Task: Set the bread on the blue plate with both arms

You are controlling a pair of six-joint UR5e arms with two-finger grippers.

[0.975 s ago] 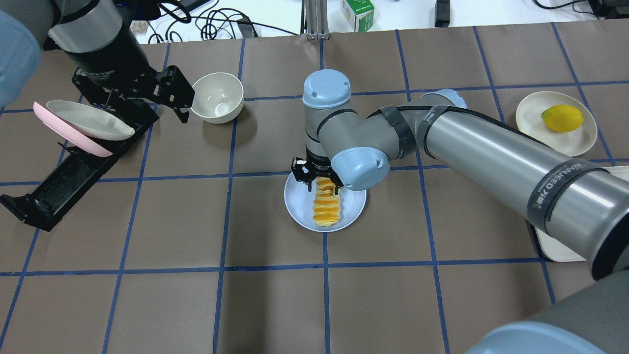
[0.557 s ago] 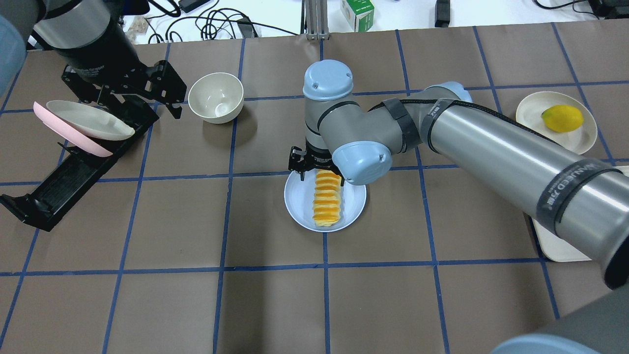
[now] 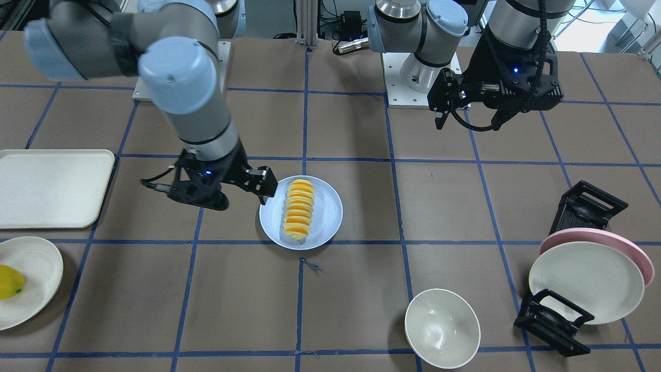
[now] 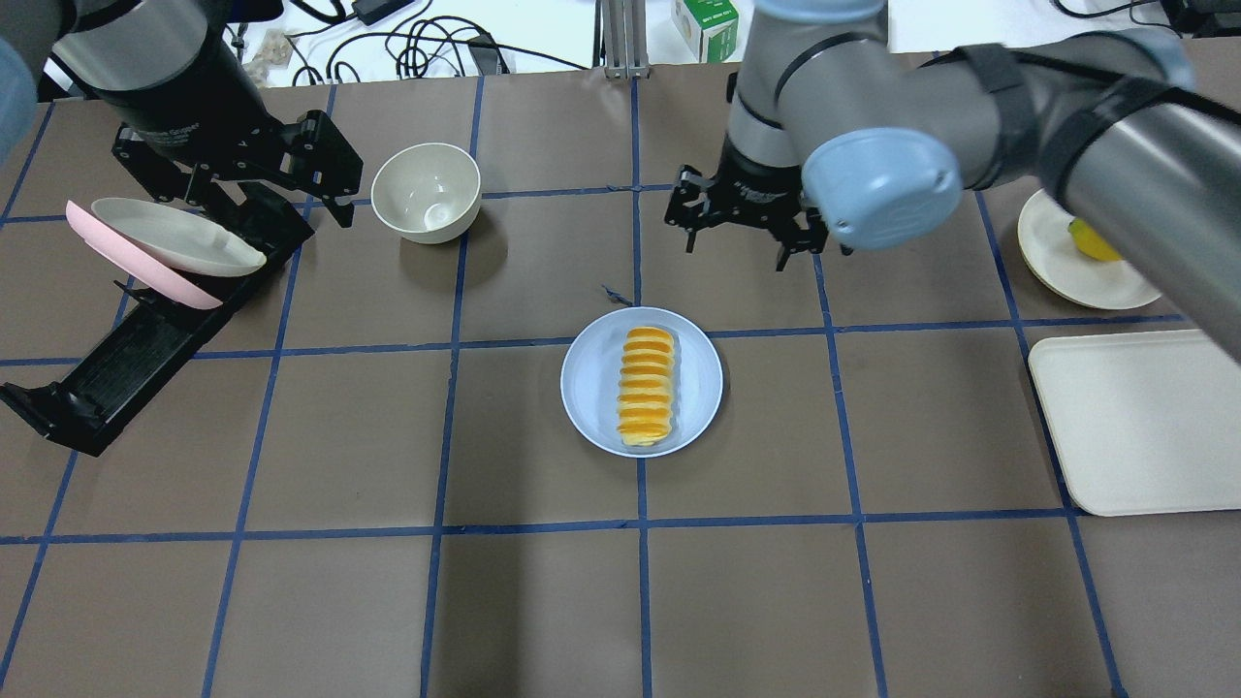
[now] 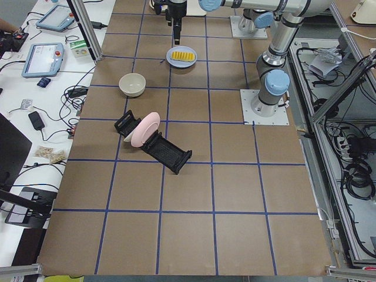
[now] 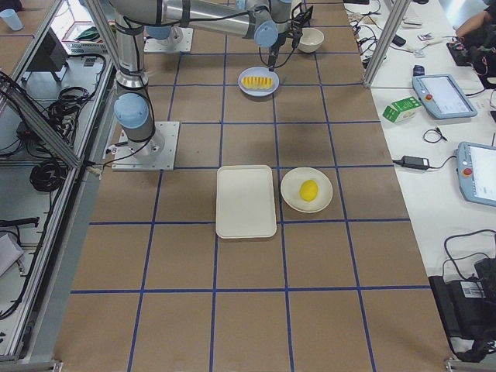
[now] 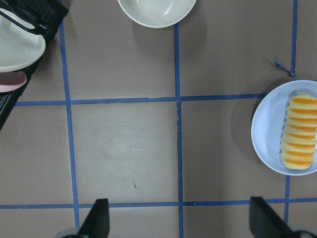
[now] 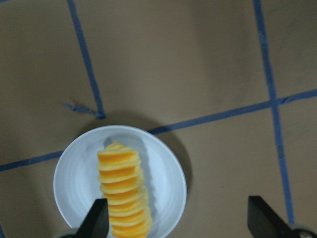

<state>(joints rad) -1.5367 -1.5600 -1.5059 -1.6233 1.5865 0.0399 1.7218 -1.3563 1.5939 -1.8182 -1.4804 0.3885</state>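
Note:
The bread (image 4: 647, 388), a ridged orange and yellow loaf, lies on the blue plate (image 4: 587, 388) at the table's middle. Both also show in the front view, bread (image 3: 298, 209) on plate (image 3: 328, 219), and in the right wrist view, bread (image 8: 121, 193) on plate (image 8: 74, 183). My right gripper (image 4: 734, 242) is open and empty, raised beyond the plate's far side and clear of the bread. My left gripper (image 4: 334, 184) is open and empty, high at the far left next to the bowl. The left wrist view shows the plate (image 7: 267, 134) at its right edge.
A cream bowl (image 4: 427, 189) stands at the far left. A black dish rack (image 4: 126, 359) holds a pink plate (image 4: 184, 289) and a cream plate (image 4: 165, 237). A cream tray (image 4: 1134, 417) lies at the right, with a cream plate (image 4: 1076, 276) bearing a yellow fruit (image 4: 1091, 242) behind it.
My right gripper has let go of the bread, lifted off the plate and moved up and away to the far side. The bread stays on the plate. The left gripper barely shifted.

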